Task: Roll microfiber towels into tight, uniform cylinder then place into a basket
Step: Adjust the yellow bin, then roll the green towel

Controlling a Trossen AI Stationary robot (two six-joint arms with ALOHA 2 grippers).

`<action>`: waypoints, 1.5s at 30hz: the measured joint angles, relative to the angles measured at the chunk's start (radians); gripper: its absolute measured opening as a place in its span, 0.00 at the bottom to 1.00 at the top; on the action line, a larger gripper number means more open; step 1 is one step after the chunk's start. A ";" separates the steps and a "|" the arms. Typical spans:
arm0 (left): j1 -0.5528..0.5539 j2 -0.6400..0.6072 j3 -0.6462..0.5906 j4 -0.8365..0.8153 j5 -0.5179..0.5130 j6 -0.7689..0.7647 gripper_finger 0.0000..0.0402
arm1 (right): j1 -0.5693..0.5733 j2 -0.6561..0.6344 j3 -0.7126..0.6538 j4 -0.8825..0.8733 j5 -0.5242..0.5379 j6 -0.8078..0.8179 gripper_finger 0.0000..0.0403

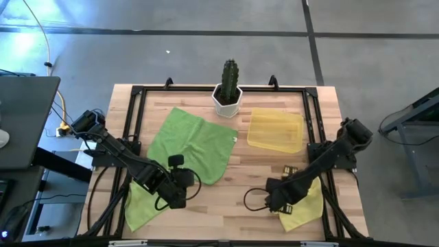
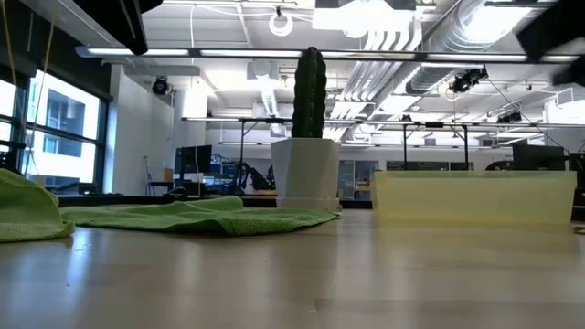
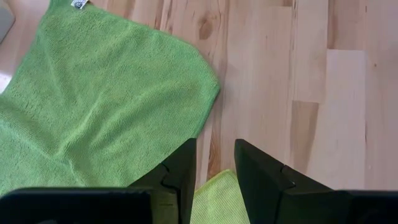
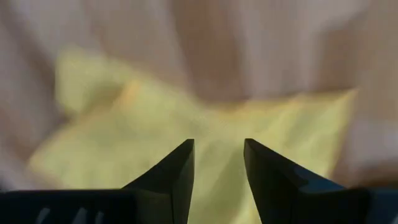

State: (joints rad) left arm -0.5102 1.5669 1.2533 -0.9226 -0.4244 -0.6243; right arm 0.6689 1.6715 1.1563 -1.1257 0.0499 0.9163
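Nothing of the task had been completed, judging from how things lay. The basket (image 1: 276,130) stood empty, well beyond the right end effector (image 1: 273,200) and beside the cactus pot (image 1: 227,100) at the far side of the table (image 1: 226,206). No towel was rolled.

The larger green towel (image 1: 188,145) lay spread flat, though a little rumpled, just ahead of the left end effector (image 1: 177,197). A second green towel (image 1: 139,206) lay near the table's front edge, partly under the left arm and just beside that end effector. The yellow towel (image 1: 302,209) lay loosely bunched under the right arm, directly beneath the right end effector.

Both end effectors hung over the table with their fingers parted by a narrow gap, and neither grasped anything: the left wrist view showed bare wood and a green towel edge between the left fingers (image 3: 177,177), and the right fingers (image 4: 174,171) hovered over the yellow cloth without pinching it.

All three towels remained to be rolled and placed in the basket.
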 joint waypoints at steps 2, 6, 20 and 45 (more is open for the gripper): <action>0.000 0.000 0.000 0.000 -0.003 0.000 0.25 | -0.003 -0.008 0.009 0.014 0.203 0.012 0.33; 0.000 0.000 0.000 0.000 -0.003 0.000 0.25 | -0.065 -0.008 -0.016 0.087 0.369 0.029 0.33; 0.000 0.000 0.000 0.002 -0.006 -0.016 0.25 | -0.510 -0.008 -0.227 0.215 0.327 -0.069 0.33; 0.022 0.038 -0.087 0.307 -0.131 0.010 0.25 | -0.485 -0.008 -0.089 0.361 0.388 -0.335 0.33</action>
State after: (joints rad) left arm -0.4885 1.6051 1.1667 -0.6157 -0.5550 -0.6139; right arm 0.1840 1.6630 1.0671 -0.7642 0.4374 0.5809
